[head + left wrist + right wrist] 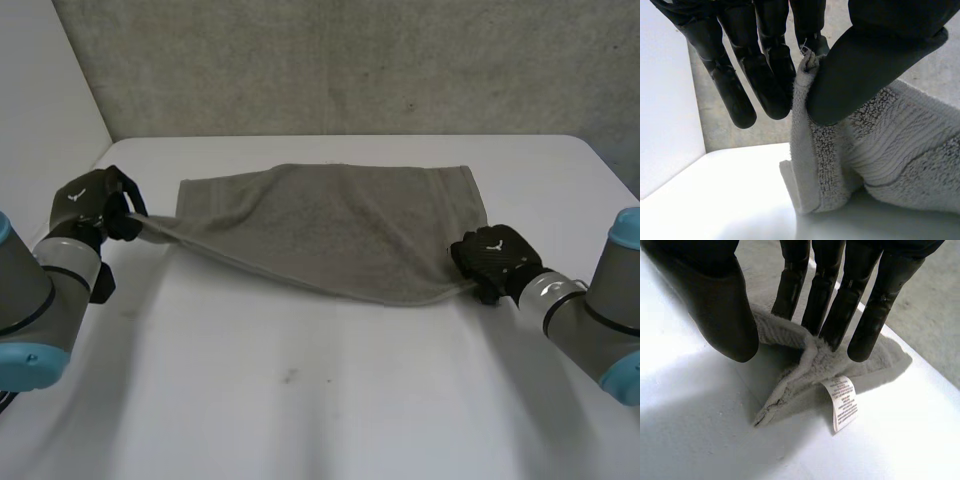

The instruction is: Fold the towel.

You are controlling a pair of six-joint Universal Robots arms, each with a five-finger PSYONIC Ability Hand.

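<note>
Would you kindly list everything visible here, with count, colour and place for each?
towel: one, grey, spread across the table's middle, between the hands.
care label: one, white, at the towel's right near corner.
table: one, white, under everything.
wall: one, grey, behind the table.
arms: two, grey with light-blue caps, one at each side.
left hand: one, black, pinching the towel's lifted left corner between thumb and fingers.
right hand: one, black, straight fingers on the towel's right near corner.

Grey arms (pixel 40 280), light-blue caps (pixel 628 228), black hands (pixel 495 258) with white marks (pixel 492 246)
</note>
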